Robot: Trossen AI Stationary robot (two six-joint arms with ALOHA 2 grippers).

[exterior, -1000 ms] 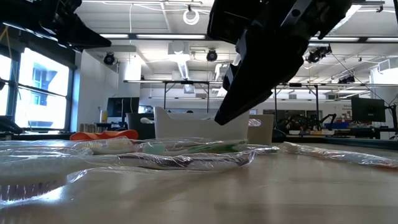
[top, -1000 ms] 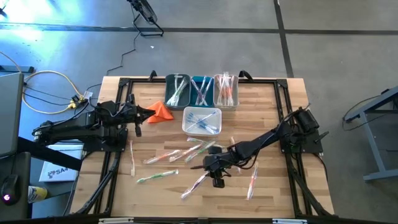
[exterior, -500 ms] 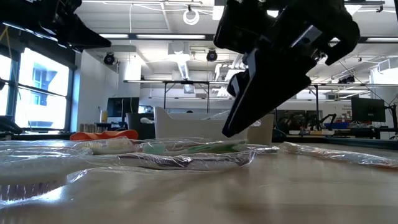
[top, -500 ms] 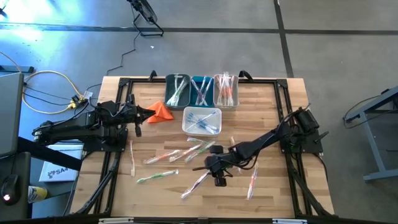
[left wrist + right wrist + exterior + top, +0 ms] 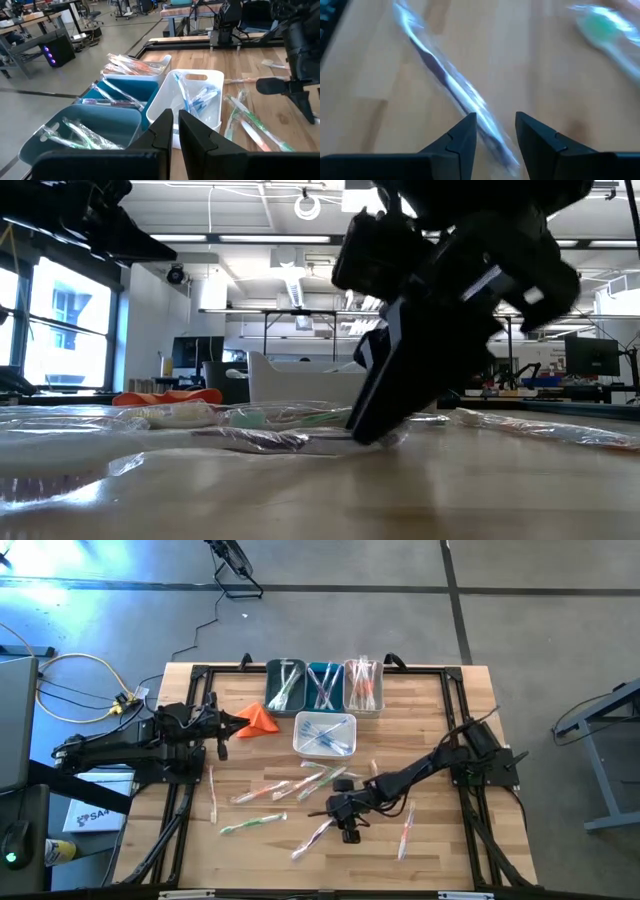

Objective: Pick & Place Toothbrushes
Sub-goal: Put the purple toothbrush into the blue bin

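Note:
Several wrapped toothbrushes (image 5: 258,793) lie flat on the wooden table (image 5: 440,850). More stand in the four bins (image 5: 323,687) at the far middle. My right gripper (image 5: 495,132) is open and tipped down over a dark-handled toothbrush (image 5: 445,80), one finger on each side of its handle. In the low view its fingertips (image 5: 365,430) reach down to that toothbrush's wrapper (image 5: 270,438). My left gripper (image 5: 176,131) is shut, holds nothing, and waits above the table's left side next to an orange cloth (image 5: 258,718). My right gripper comes slanting down from the table's right with its fingers across the dark-handled toothbrush, which lies flat on the table. Its fingertips (image 5: 365,430) are down at the wrapper. Whether they touch it I cannot tell.
A white bin (image 5: 325,733) with blue toothbrushes stands just in front of the row of teal, blue and clear bins. Green toothbrushes (image 5: 320,780) lie just beyond the right gripper. An orange one (image 5: 405,830) and a pale one (image 5: 315,837) lie nearer the front edge.
My right gripper has come down from above the table until its fingertips are at the dark-handled toothbrush's wrapper. The toothbrushes have not moved.

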